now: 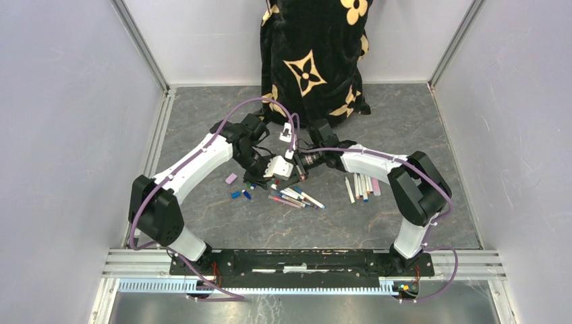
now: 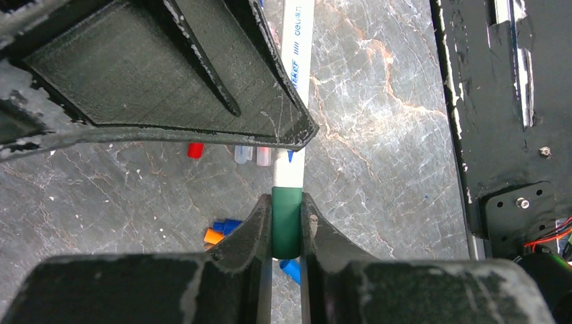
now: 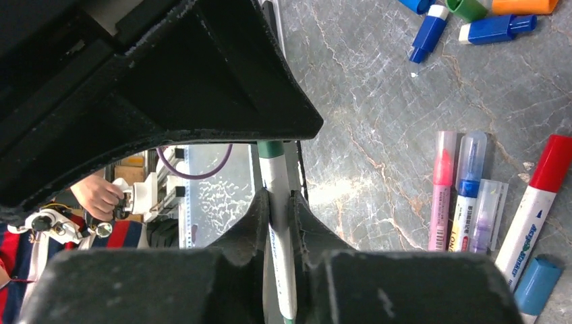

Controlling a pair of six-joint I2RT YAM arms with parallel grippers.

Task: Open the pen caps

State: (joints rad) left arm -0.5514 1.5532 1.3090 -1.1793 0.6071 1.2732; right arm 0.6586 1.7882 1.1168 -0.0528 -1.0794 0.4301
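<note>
The left gripper [image 2: 287, 229] was clamped on the green cap [image 2: 287, 219] and the right gripper [image 3: 278, 209] on the same pen's white barrel [image 3: 275, 179], cap not yet pulled off; we judged the task partly done, with loose caps [image 2: 214, 235] on the table [image 1: 378, 223] and capped pens [image 3: 465, 196] remaining.

This is a robotics lab cell, folks: pale panel walls [image 1: 61, 135] in aluminium framing [image 1: 141, 44] box in a grey marbled table [image 1: 270, 223]. The left arm [image 1: 195, 160] and right arm [image 1: 374, 162], trailing purple cables [image 1: 253, 101], are bolted to a black base rail [image 1: 303, 260].
</note>
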